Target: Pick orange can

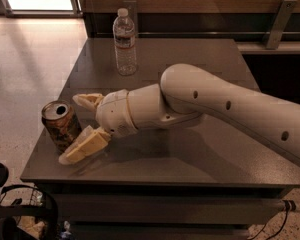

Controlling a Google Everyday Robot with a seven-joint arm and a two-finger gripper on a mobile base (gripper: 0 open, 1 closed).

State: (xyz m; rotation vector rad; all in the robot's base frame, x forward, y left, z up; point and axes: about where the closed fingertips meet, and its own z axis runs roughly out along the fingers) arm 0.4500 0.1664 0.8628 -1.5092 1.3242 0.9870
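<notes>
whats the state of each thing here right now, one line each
orange can: upright, top opened, near the table's front left corner
water bottle: upright, capped, at the back of the table
gripper: open, one finger on each side of the orange can
</notes>
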